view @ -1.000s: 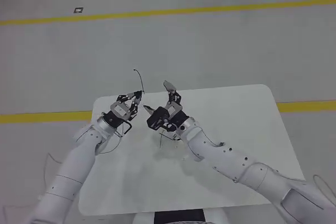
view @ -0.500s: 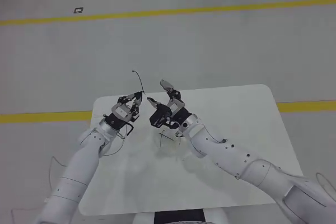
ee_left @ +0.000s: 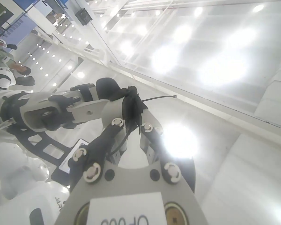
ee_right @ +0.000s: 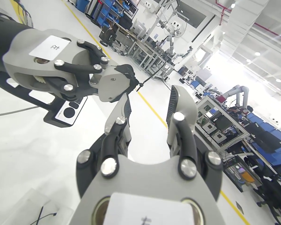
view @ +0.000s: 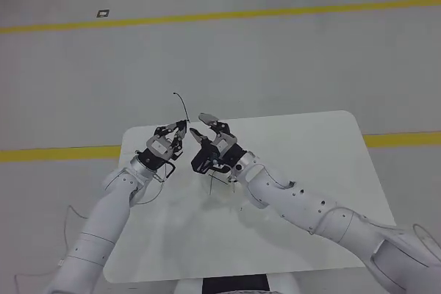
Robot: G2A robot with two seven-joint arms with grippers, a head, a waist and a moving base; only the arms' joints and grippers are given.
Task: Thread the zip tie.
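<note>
So the left gripper (ee_left: 131,112) is clamping the zip tie (ee_left: 159,98) right at its fingertips. A long stretch of strap is poking out past them into the air and curving a bit at the far end. My guess is it's gripping low so the free part is standing out stiff and reachable instead of flopping around. Some strap seems to be trailing back between the left fingers toward the palm, but it's too thin there to be sure.

The right gripper (ee_right: 151,93) is about half open and closing with nothing in it, just beside the left fingertips. In its own wrist view the tie is sitting beyond the tips of the right fingers (ee_right: 180,104), roughly in line with the gap but not inside it yet. I'm reading that as lining up to pinch the free end so it can be pulled further through the head.

Honestly can't tell which end is the head from here. Both grippers are hovering above the table (view: 316,162), and the tie isn't touching it. No loop is showing, but a strap's tip already pokes through the head, so I'd say the threading itself is started. The strap is so skinny that the right fingers closing slightly off-line could easily miss it.
</note>
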